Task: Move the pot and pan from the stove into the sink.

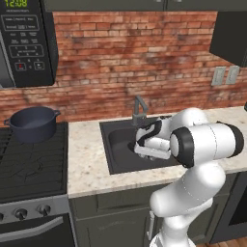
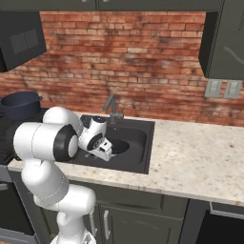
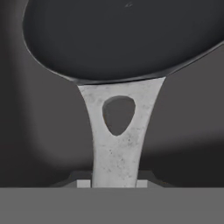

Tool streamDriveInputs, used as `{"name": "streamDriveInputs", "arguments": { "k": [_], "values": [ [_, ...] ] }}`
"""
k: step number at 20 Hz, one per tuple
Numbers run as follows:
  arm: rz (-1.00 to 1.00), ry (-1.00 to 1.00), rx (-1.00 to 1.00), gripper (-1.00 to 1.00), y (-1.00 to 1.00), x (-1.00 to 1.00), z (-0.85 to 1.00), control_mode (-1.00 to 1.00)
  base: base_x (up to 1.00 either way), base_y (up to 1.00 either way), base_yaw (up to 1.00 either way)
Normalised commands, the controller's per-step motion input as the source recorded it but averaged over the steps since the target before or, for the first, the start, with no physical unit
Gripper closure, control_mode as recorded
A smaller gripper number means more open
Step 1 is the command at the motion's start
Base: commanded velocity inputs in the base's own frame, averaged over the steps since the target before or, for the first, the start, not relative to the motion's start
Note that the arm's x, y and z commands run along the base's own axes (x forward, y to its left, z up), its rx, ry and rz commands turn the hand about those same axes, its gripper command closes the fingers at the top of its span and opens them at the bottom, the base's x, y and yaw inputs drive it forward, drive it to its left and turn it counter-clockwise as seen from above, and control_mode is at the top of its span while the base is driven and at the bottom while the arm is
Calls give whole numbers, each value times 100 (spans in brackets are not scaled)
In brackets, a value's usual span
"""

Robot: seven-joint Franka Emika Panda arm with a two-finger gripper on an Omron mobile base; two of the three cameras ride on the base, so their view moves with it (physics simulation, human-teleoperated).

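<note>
— So where was the pan (image 3: 127,39)?
— Down in the sink (image 1: 113,140), its grey handle clamped between the jaws of the gripper (image 3: 116,183).
— And the pot (image 1: 33,123)?
— Standing on the stove (image 1: 29,169), at its far side, well left of the basin, beside the speckled counter (image 1: 87,164).

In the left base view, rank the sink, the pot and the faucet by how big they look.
1. The sink, widest by far.
2. The pot on the stove; it sits further back, so it may look slightly smaller than it is.
3. The faucet, slimmest.
</note>
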Motion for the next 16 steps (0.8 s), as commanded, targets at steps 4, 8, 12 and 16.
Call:
{"name": "streamDriveInputs", "arguments": {
  "k": [4,8,12,16],
  "values": [
    [-1,0,0,-100,0,8,7,-100,0,0,0],
    [-1,5,0,-100,4,11,52,-100,0,0,0],
    [0,7,-1,-100,12,6,75,-100,0,0,0],
    [0,9,-3,-100,14,0,80,-100,0,0,0]
  ]
}}
